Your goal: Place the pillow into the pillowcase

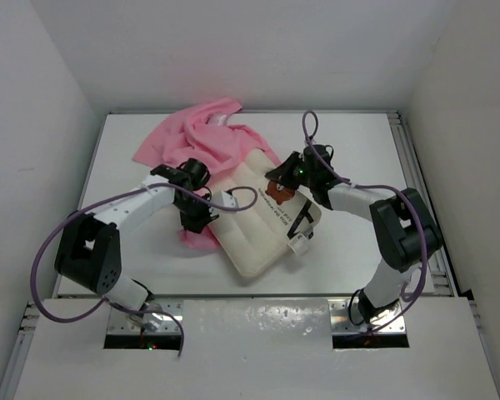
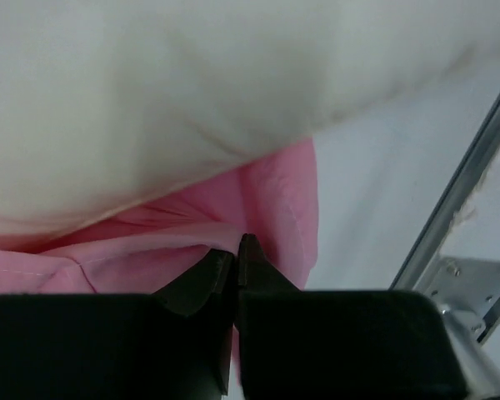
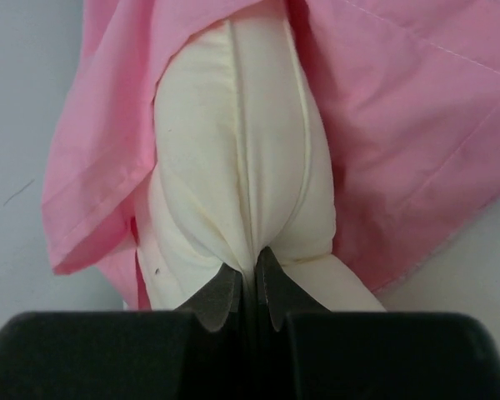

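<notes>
At the worktop's [image 1: 358,142] middle the pillow [image 1: 254,225] lies slantwise, its far end covered by the pillowcase [image 1: 202,137] mouth. Left claw [image 2: 236,248] is pinched shut on the pink hem beside the cushion, right claw [image 3: 252,268] clamped on a fold of the cushion itself. I judge it best to hold the hem taut and feed the cushion in gradually.

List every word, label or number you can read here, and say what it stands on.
On the pillow, black lettering beside the bear print: too small to read.
On the pillow's white tag: nothing legible.
In both wrist views: no text at all.
</notes>
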Available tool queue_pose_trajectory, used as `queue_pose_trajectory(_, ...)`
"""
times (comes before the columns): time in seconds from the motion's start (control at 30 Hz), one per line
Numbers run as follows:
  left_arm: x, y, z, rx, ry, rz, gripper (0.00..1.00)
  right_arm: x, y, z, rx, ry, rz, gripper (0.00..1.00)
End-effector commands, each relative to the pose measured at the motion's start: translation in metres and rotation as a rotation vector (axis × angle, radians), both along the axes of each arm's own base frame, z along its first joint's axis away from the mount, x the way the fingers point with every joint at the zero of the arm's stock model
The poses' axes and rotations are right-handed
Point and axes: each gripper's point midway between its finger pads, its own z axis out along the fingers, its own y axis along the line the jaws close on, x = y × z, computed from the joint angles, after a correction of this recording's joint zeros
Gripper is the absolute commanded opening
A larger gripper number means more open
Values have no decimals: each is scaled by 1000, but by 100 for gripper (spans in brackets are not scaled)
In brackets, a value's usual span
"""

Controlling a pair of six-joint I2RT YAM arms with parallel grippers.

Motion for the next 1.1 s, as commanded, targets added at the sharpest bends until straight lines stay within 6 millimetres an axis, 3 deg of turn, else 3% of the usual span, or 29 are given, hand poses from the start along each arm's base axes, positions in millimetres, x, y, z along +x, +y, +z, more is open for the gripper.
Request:
queue_pose_trajectory(0.0, -19, 19, 4, 89, -35, -106, 3, 36, -4, 55, 93, -184, -109, 0)
queue_pose_trajectory(0.1, -24, 24, 2, 112, -13, -117, 13, 35, -2, 44, 58, -164, -85, 0)
queue_pose_trajectory(0.13, -25, 22, 4, 110, -8, -123, 29, 35, -1, 41, 52, -158, -77, 0)
queue_pose_trajectory(0.23, -14, 11, 27, 68, -14, -110, 56, 29, 8, 33, 44, -149, 3, 0)
queue_pose_trajectory(0.27, 0, -1, 52, 5, -47, -97, 59, 26, 12, 32, 33, -156, 42, 0)
queue_pose_trajectory(0.37, 35, -24, 96, -181, -113, -33, 68, 12, 23, 26, 1, -158, 162, 0)
queue_pose_trajectory(0.4, 56, -32, 118, -240, -165, 36, 73, 9, 25, 26, -11, -163, 185, 0)
queue_pose_trajectory(0.47, 97, -40, 136, -297, -281, 130, 76, 0, 26, 23, -33, -158, 224, 0)
queue_pose_trajectory(0.53, 123, -53, 129, -285, -306, 205, 79, -7, 28, 24, -22, -156, 250, 0)
queue_pose_trajectory(0.57, 152, -52, 128, -229, -421, 266, 79, -9, 29, 25, -19, -160, 259, 0)
queue_pose_trajectory(0.6, 165, -55, 112, -189, -427, 318, 79, -10, 29, 26, -14, -161, 262, 0)
queue_pose_trajectory(0.63, 179, -66, 113, -167, -498, 326, 80, -13, 31, 26, -11, -160, 272, 0)
queue_pose_trajectory(0.67, 186, -73, 99, -149, -498, 324, 80, -13, 31, 27, -5, -159, 270, 0)
queue_pose_trajectory(0.83, 220, -104, 94, -181, -617, 373, 84, -16, 36, 28, 23, -152, 276, 0)
queue_pose_trajectory(0.9, 230, -104, 84, -155, -638, 418, 83, -19, 40, 27, 37, -142, 285, 0)
queue_pose_trajectory(0.97, 241, -98, 74, -118, -681, 457, 65, -20, 42, 29, 48, -144, 288, 0)
queue_pose_trajectory(1.03, 242, -93, 68, -92, -688, 461, 35, -21, 44, 30, 59, -145, 285, 0)
queue_pose_trajectory(1.07, 240, -94, 65, -87, -675, 450, 9, -22, 44, 30, 63, -146, 286, 0)
